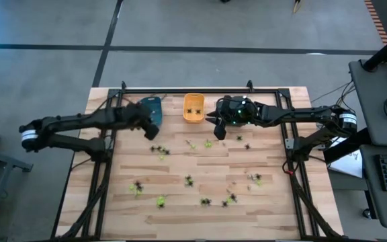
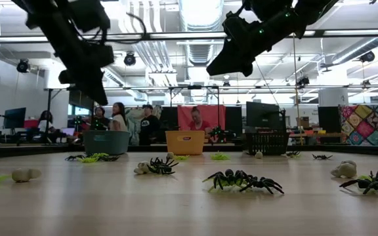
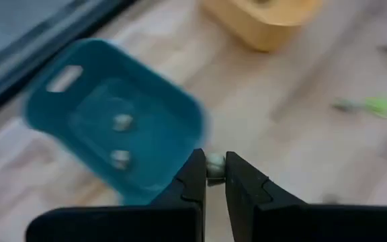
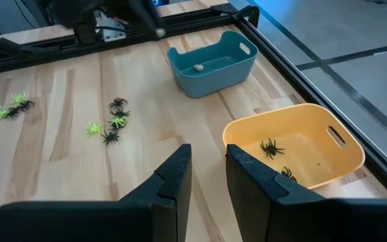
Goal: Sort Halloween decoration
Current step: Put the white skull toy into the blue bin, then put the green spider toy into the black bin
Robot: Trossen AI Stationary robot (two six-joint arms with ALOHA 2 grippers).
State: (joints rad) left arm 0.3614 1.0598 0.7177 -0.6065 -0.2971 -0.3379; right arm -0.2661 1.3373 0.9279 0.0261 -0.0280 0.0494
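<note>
**Sorting barely begun: a few pieces binned, most spiders still on the table**

The blue tray (image 4: 212,62) serves as the landmark, standing at the table's (image 1: 200,195) far edge. The left gripper (image 3: 213,176) hangs just beside its near rim, clenched on a small pale figure (image 3: 215,164) pinched between its tips. Two more pale figures (image 3: 121,140) already lie inside the blue tray. To that tray's right stands the orange tray (image 4: 294,144), holding black spiders (image 4: 271,148). The right gripper (image 4: 207,176) hovers just beside the orange tray, on the side away from the blue one, its fingers part-spread with nothing between them.

Judged from this, only a handful of pieces are sorted. Most of the Halloween decoration is left: black spiders (image 2: 244,180) and yellow-green ones (image 1: 160,200) are scattered over the table's middle and near half, well apart from the blue tray, with pale pieces (image 2: 344,169) among them. The pale figure in the grip looks ready to go into the blue tray.

From above, the blue tray is partly covered by the left arm. A dark basket (image 2: 268,141) shows only from table height, right of the orange tray; its contents cannot be made out. The scattered pieces are too small to count surely.
</note>
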